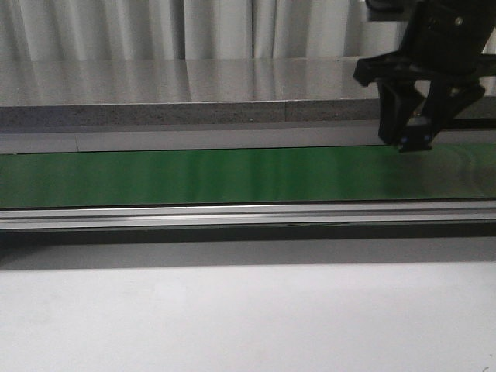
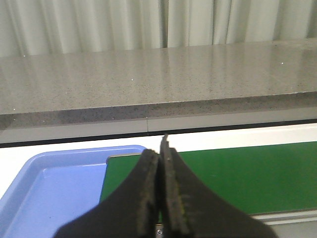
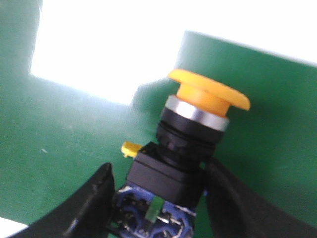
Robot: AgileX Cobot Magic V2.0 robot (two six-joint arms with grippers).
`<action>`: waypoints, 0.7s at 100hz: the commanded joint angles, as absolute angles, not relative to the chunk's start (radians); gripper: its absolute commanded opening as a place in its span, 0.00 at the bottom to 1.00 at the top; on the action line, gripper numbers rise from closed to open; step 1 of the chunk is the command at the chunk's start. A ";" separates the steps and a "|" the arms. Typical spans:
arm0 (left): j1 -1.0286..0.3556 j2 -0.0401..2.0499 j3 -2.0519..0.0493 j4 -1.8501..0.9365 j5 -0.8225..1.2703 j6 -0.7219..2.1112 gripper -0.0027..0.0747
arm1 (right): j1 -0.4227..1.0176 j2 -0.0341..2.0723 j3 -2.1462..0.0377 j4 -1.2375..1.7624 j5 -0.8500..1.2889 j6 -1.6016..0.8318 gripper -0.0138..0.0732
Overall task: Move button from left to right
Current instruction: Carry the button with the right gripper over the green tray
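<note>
One step in hand: right gripper [image 3: 158, 198] clamps the button [image 3: 190, 144] above the green belt [image 1: 194, 174].
Next for you: lower it, then release.
Left gripper [image 2: 159, 198]: closed, holding nothing.

A long green belt [image 1: 194, 177] runs across the white bench [image 1: 232, 318], a grey stone counter [image 2: 148, 79] and pale curtains [image 1: 155, 27] behind; an empty blue tray [image 2: 54, 183] lies just beyond the left fingers.
</note>
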State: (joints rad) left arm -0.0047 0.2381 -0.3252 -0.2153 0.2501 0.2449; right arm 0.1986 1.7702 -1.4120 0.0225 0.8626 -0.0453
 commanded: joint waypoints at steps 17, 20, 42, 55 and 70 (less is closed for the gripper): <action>-0.011 0.249 -0.351 -0.227 0.166 0.244 0.01 | 0.047 1.683 -1.550 0.058 0.908 -0.234 0.38; -0.011 0.249 -0.351 -0.227 0.166 0.244 0.01 | 0.021 1.683 -1.561 0.077 0.910 -0.256 0.38; -0.011 0.249 -0.351 -0.227 0.166 0.244 0.01 | -0.201 1.683 -1.575 0.223 0.917 -0.465 0.38; -0.011 0.249 -0.351 -0.227 0.166 0.244 0.01 | -0.317 1.685 -1.575 0.225 0.915 -0.556 0.38; -0.011 0.249 -0.351 -0.227 0.166 0.244 0.01 | -0.437 1.703 -1.575 0.226 0.897 -0.627 0.38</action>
State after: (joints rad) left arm -0.0047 0.2381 -0.3252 -0.2153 0.2501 0.2449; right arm -0.3833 1.7374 -1.5414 0.2032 0.9447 -0.5748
